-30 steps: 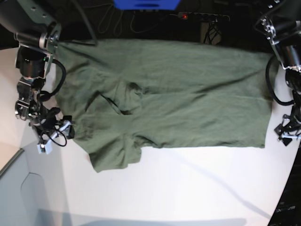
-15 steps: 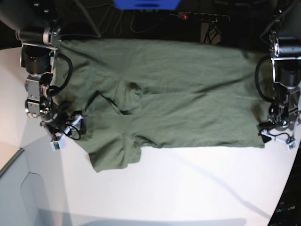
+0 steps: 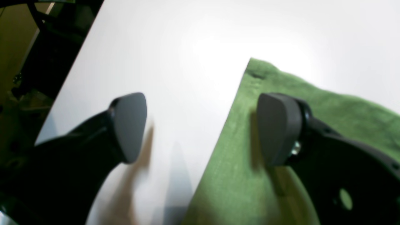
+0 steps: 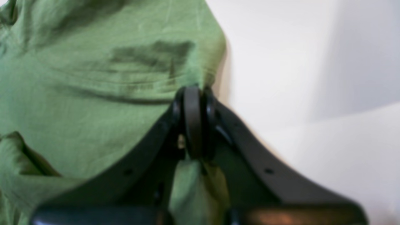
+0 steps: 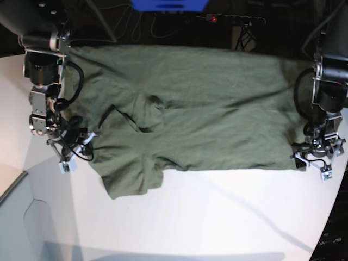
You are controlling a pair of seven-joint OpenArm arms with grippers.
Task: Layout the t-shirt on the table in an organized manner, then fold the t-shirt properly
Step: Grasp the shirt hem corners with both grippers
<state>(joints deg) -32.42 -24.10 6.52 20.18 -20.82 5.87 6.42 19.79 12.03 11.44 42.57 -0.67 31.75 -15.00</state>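
T-shirt (image 5: 190, 103) spread wide across the far half of the table (image 5: 217, 217), rumpled near its collar. My right gripper (image 4: 193, 125) pinched tight on a sleeve-side edge — my left gripper (image 3: 200, 128) spread wide, straddling the hem corner.

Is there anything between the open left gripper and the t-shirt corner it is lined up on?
Nothing visible. The left gripper straddles the t-shirt edge, one finger over cloth, the other over bare table.

Olive t-shirt (image 5: 206, 109) (rumpled), white table (image 5: 217, 217), grippers at edges
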